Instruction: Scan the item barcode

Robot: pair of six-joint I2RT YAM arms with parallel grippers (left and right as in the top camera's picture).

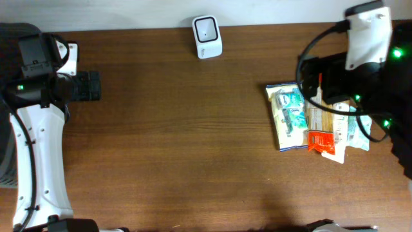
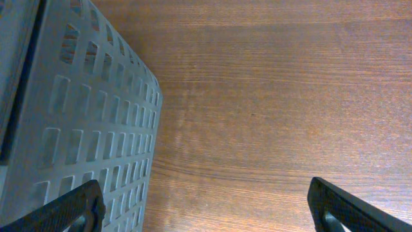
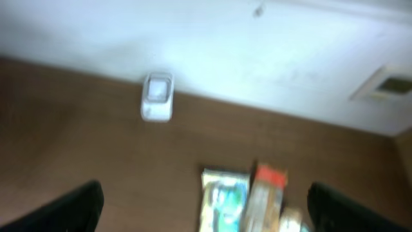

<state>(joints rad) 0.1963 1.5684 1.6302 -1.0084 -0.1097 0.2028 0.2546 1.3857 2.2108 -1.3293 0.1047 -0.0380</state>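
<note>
Lying in an overlapping heap on the right of the counter (image 1: 161, 142), the packets (image 1: 302, 119) could lift two at once or come up barcode-down. The scanner (image 1: 207, 37) stands well apart at the far edge. The right pincer (image 3: 206, 203) hangs near them, spread apart and empty. The left pincer (image 2: 206, 209) is likewise spread, beside a grey basket (image 2: 84, 129). The counter is dark wood, with a white wall (image 3: 257, 45) behind.

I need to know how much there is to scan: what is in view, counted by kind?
White barcode scanner: 1
Packets: 4 (green-and-white packet, beige packet with an orange-red end, white packet, pale teal-and-white packet partly under the right arm)
Grey perforated plastic basket: 1
Total: 6
</note>
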